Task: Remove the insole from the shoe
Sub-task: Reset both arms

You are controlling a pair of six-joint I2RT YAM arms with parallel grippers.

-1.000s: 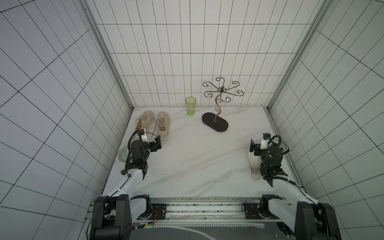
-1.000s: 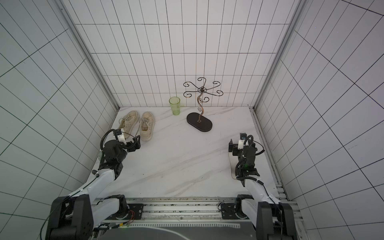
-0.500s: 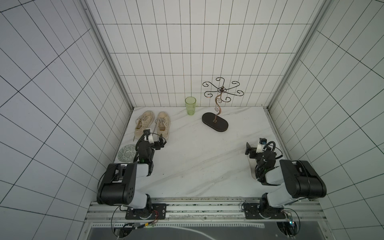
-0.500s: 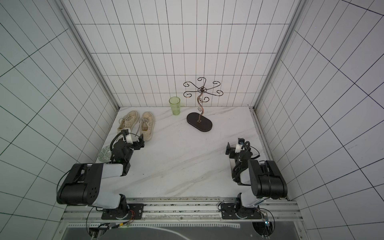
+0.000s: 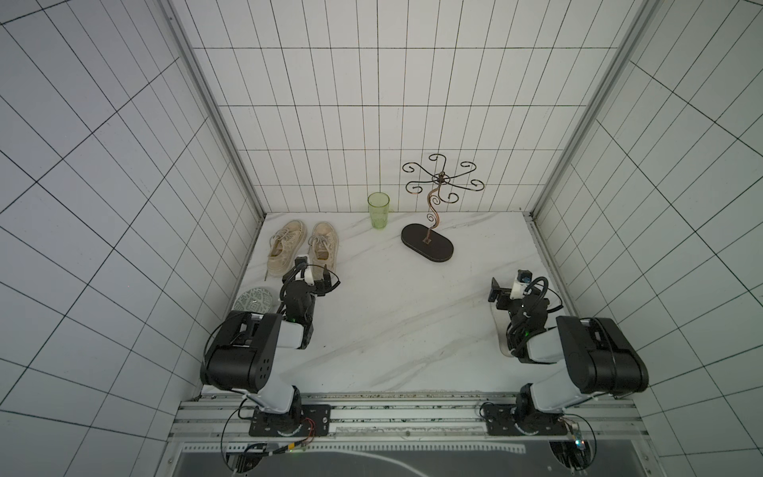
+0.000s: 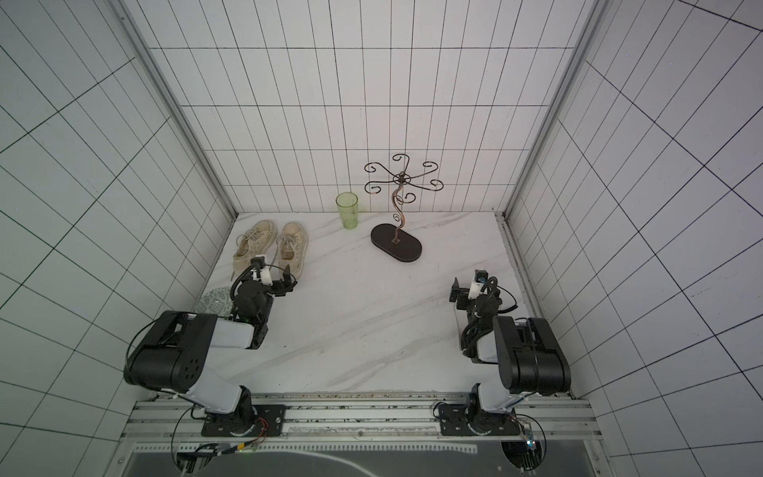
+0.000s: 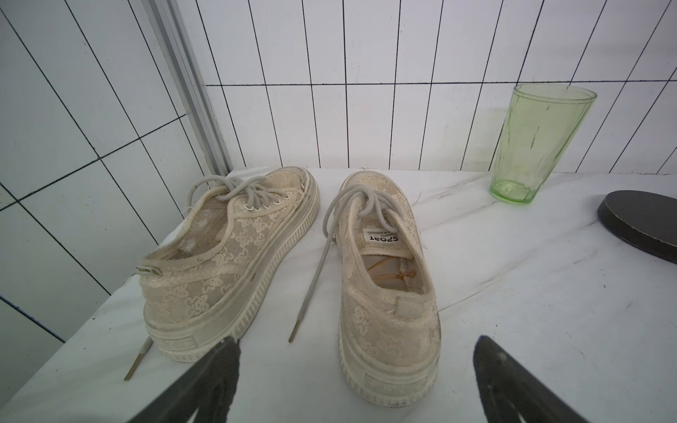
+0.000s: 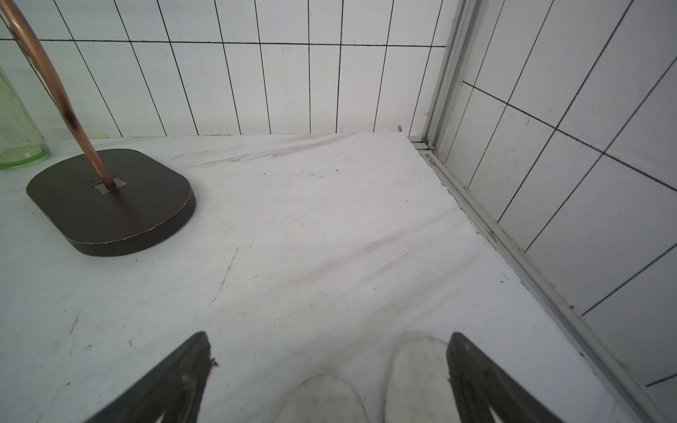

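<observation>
Two beige lace shoes stand at the back left, one leaning toward the wall, the other upright. Its inside shows a pale bottom with orange thread. My left gripper is open just behind their heels, holding nothing. Two white insoles lie flat on the table near the right wall. My right gripper hovers open over their tips, one finger beside the outer insole.
A green glass cup and a wire stand on a dark oval base are at the back centre. A round patterned disc lies by the left wall. Tiled walls close in three sides.
Both arms have folded up, elbows rising toward the camera. The left gripper shifted right, toward the upright shoe's heel; the right gripper shifted slightly left. Both stayed open.
</observation>
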